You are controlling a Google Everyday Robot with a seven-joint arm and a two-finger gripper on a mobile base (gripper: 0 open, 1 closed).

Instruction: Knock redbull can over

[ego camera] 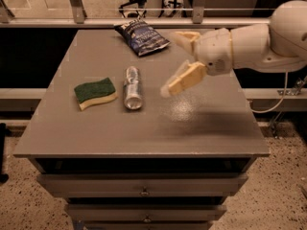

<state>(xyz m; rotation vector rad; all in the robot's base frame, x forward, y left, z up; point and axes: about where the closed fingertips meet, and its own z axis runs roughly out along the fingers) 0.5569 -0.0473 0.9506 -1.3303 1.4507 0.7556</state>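
The redbull can (132, 88) lies on its side on the grey table (201, 123), its length running front to back, just right of the sponge. My gripper (178, 61) hangs above the table to the can's right, clear of it and touching nothing. Its two cream fingers are spread apart, one (184, 78) low and near, the other (186, 37) higher and farther back. Nothing is between them.
A green and yellow sponge (95, 93) lies left of the can. A dark blue chip bag (141, 36) lies at the table's back edge. My white arm (268, 32) reaches in from the right. Drawers (144, 190) sit below the tabletop.
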